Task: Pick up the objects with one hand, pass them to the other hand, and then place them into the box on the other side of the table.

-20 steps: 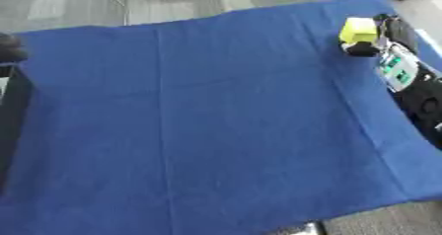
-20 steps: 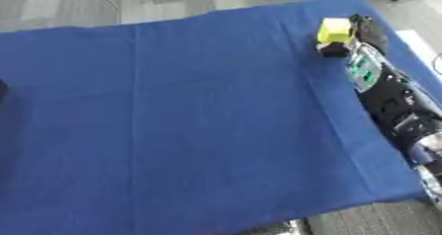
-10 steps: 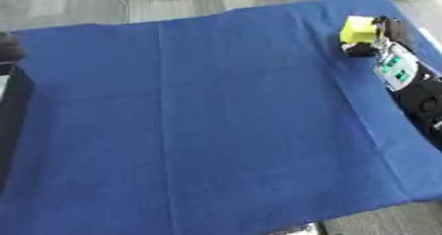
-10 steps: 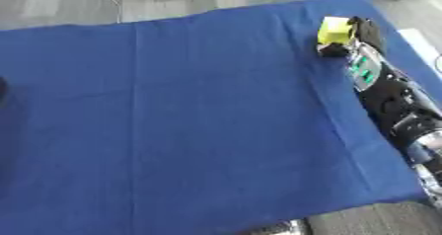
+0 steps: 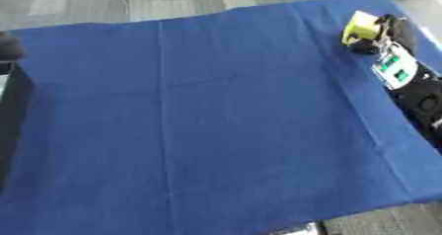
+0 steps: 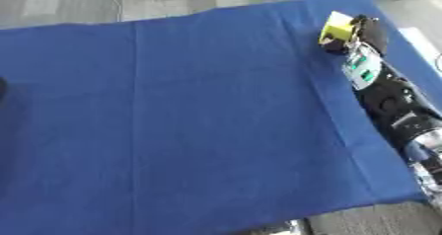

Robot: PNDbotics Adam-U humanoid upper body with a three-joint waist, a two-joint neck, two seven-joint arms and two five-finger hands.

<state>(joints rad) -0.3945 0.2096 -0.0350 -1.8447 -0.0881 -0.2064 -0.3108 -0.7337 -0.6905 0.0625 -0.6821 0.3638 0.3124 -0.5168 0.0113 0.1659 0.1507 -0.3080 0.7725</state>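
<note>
Broadly, you are looking at a table covered by a blue cloth that fills nearly the whole view, with one dark box standing at your left edge, which I take to be the destination. Your right arm runs up the right border of the cloth, and your right hand sits at the far right corner with its fingers curled against a yellow block, apparently grasping it from the right side; how fully they wrap it is hard to tell. Your left hand shows in part at the left edge of the left eye view. The block looks small, boxy and stiff, probably light, with flat faces that could slide against smooth fingers, so take it across two opposite flat sides rather than by a corner. For the pass, leave one end of the block exposed so your other hand has bare faces to close on, and keep it level while carrying it over the cloth toward the middle. Nothing else lies on the cloth to snag.
</note>
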